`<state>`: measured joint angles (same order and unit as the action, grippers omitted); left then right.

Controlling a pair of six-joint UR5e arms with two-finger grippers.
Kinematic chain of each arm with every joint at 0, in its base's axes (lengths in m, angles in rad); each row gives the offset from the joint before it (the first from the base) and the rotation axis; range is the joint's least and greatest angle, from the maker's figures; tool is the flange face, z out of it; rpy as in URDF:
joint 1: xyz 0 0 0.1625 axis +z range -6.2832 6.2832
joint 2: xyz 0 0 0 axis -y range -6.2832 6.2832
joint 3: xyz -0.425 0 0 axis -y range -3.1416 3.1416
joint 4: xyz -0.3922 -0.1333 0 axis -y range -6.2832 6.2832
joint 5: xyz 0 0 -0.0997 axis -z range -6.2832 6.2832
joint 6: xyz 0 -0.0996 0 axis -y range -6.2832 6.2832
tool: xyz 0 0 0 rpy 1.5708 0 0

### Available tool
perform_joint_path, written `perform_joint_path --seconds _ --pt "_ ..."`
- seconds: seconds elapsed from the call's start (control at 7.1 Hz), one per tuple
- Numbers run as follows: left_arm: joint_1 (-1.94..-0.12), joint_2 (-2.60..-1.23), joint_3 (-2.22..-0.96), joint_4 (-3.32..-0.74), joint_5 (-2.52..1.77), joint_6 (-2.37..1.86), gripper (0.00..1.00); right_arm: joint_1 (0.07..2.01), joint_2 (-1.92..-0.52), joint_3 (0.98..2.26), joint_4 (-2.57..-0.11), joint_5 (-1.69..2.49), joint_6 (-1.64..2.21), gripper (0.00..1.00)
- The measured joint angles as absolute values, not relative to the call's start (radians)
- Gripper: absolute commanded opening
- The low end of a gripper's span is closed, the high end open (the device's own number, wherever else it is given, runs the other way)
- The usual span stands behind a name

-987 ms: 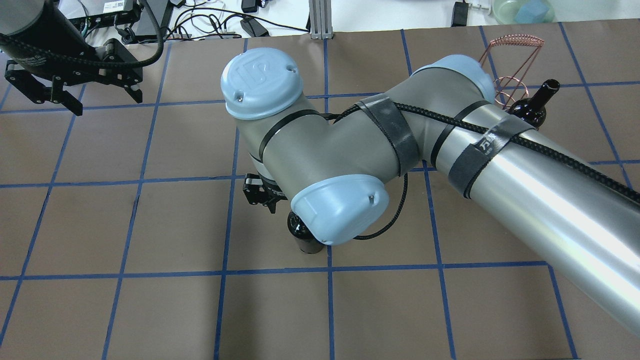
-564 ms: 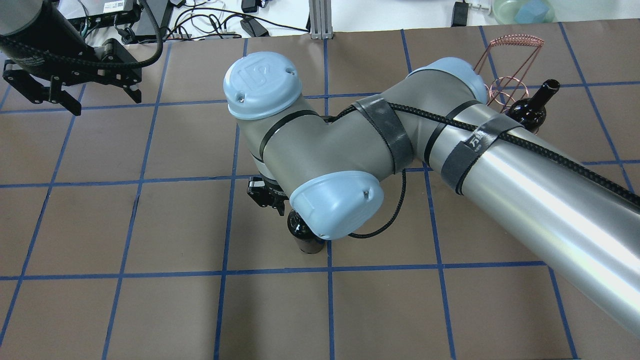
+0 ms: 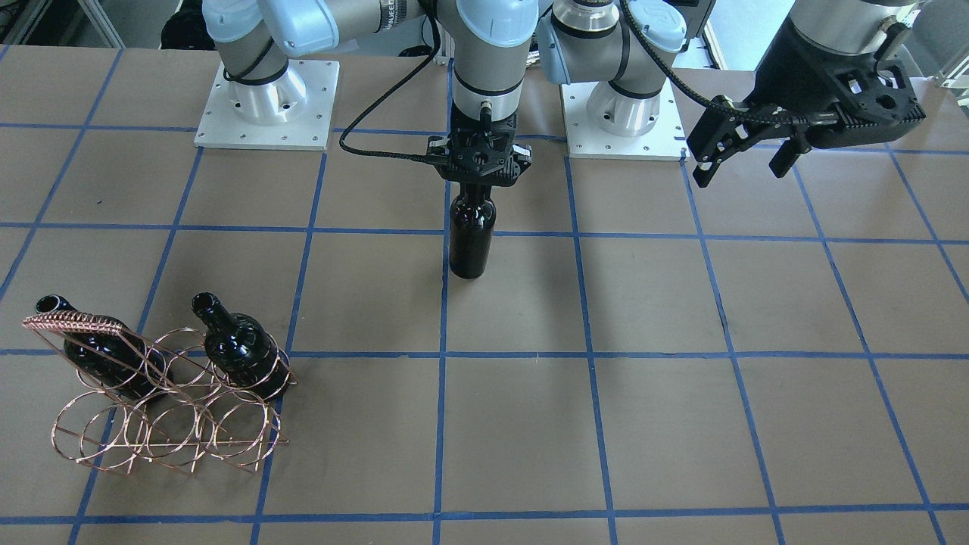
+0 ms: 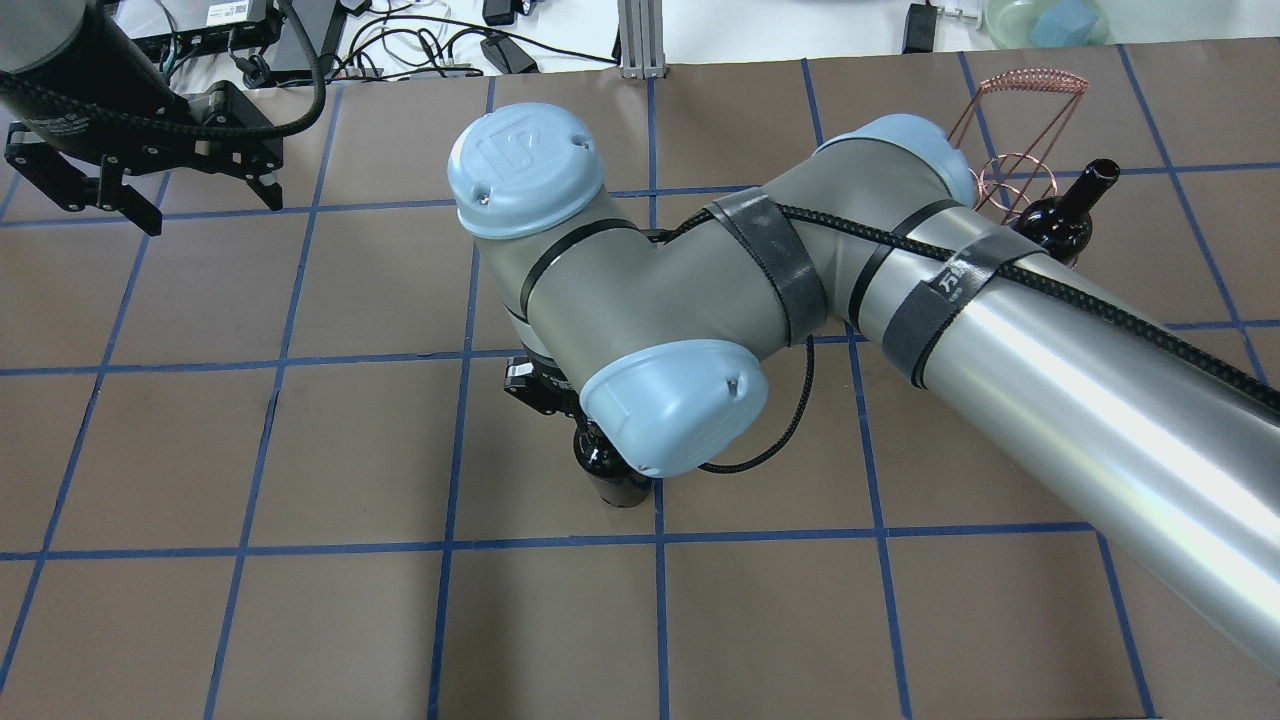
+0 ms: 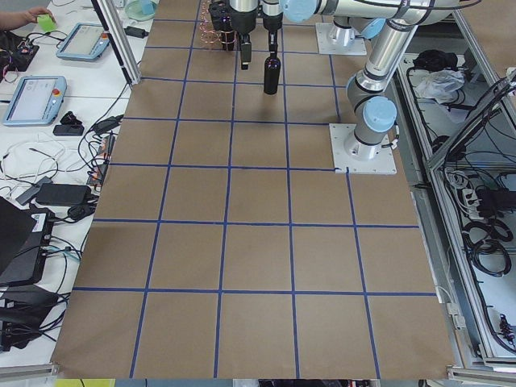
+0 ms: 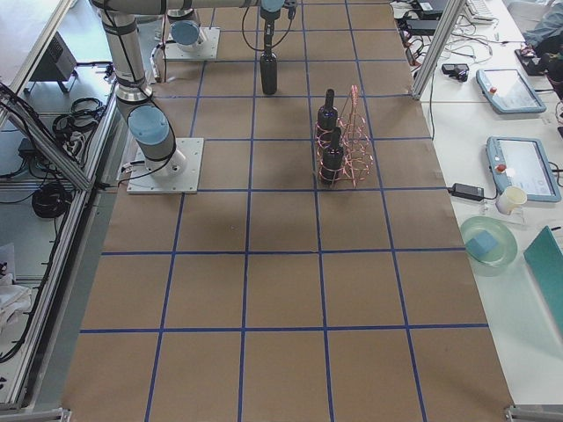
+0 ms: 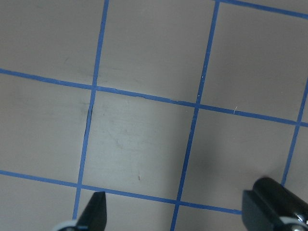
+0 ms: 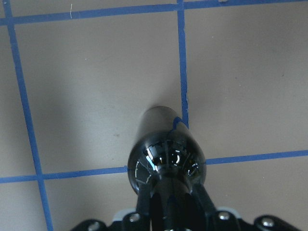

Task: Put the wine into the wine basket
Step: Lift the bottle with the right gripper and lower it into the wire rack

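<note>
A near-black wine bottle stands upright at the table's middle; it also shows in the overhead view and the right wrist view. My right gripper comes down from above and is shut on its neck, with the fingers pressed on either side. The copper wire wine basket lies on the robot's far right and holds two other bottles. My left gripper is open and empty, hovering over the table on the robot's left.
The brown table carries a blue tape grid. Cables and power bricks lie beyond its far edge. A green bowl sits off the table at the far right. The arm bases stand at the robot's edge.
My right gripper has shifted slightly toward the bottle's neck. The bottle has stayed in place. My left gripper has stayed in place in the overhead view.
</note>
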<state>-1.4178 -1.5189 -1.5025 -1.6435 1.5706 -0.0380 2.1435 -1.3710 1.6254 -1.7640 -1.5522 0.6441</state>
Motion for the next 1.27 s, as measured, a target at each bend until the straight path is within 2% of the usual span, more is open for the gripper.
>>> perform_joint_path --seconds 0.56,0.7,0.99,1.27 --pt "-1.409 -1.517 -1.502 -1.661 1.573 -0.038 1.00 2.028 -1.429 1.607 -1.706 -1.540 0.538 0.18" --pt "-1.407 -1.517 -1.502 -1.662 1.572 -0.038 1.00 1.948 -1.459 1.607 -1.650 -1.541 0.419 0.16" --pt "-1.406 -1.517 -1.502 -1.665 1.576 -0.038 1.00 1.781 -1.511 1.607 -1.534 -1.555 0.142 0.05" --pt "-1.407 -1.517 -1.502 -1.667 1.576 -0.038 1.00 1.631 -1.539 1.606 -1.485 -1.626 -0.147 0.03"
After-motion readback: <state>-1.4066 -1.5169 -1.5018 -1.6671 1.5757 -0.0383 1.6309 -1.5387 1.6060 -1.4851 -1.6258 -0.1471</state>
